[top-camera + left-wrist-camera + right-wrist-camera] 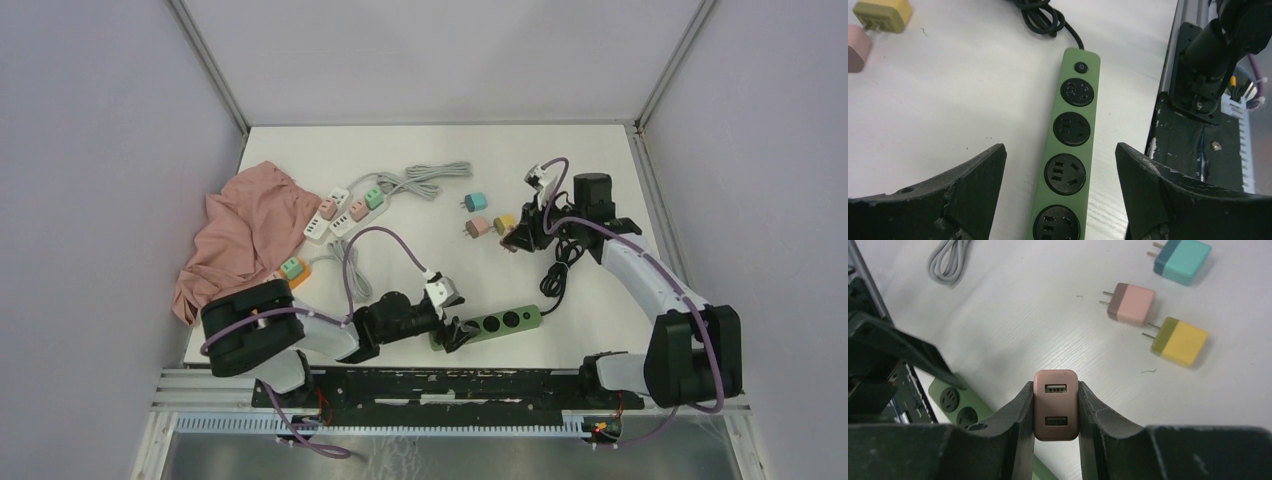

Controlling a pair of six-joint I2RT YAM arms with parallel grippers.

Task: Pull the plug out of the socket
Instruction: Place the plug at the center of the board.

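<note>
Black fingers (pixel 1018 412) of the right claw (pixel 1055 402) squeeze a small dusty-pink plastic plug (pixel 1055 415), held well away from the long green plastic socket strip (pixel 1074 100), so it looks pulled out already. The left claw (pixel 1059 150) hangs wide open over the strip, one finger each side, holding nothing, maybe to stop it sliding.

Plug (pixel 1056 405) and power strip (pixel 1068 148) look matt plastic.
</note>
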